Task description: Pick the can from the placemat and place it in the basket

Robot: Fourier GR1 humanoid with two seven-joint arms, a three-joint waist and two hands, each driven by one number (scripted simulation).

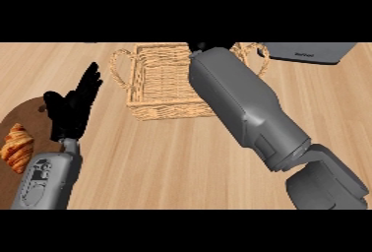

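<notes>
The right forearm [243,108] reaches diagonally across the wooden worktop [174,162] and over the wicker basket [163,81], covering the basket's right part. Only a dark sliver of the right hand [202,47] shows at the far rim, so I cannot tell whether its fingers are apart, together or wrapped round anything. The can is not visible anywhere: it may be in that hidden hand or already down inside the basket behind the forearm, and the view does not settle which. For the same reason its long axis and the way it points cannot be read.

The left hand [73,106] rests at the left, fingers straight and upward, holding nothing, just above a round brown board [33,115] that carries a croissant [17,147]. A grey appliance [309,51] sits at the far right, beyond the basket handle.

Judging from the arm's position over the basket, the placing step seems to be in hand or nearly over. The risks I see: if the can is held and let go while tilted or too near the far rim, it could catch on the wicker edge and roll out over the back. Pulling the arm away low could also snag the right handle [258,59] and drag or tip the basket.
</notes>
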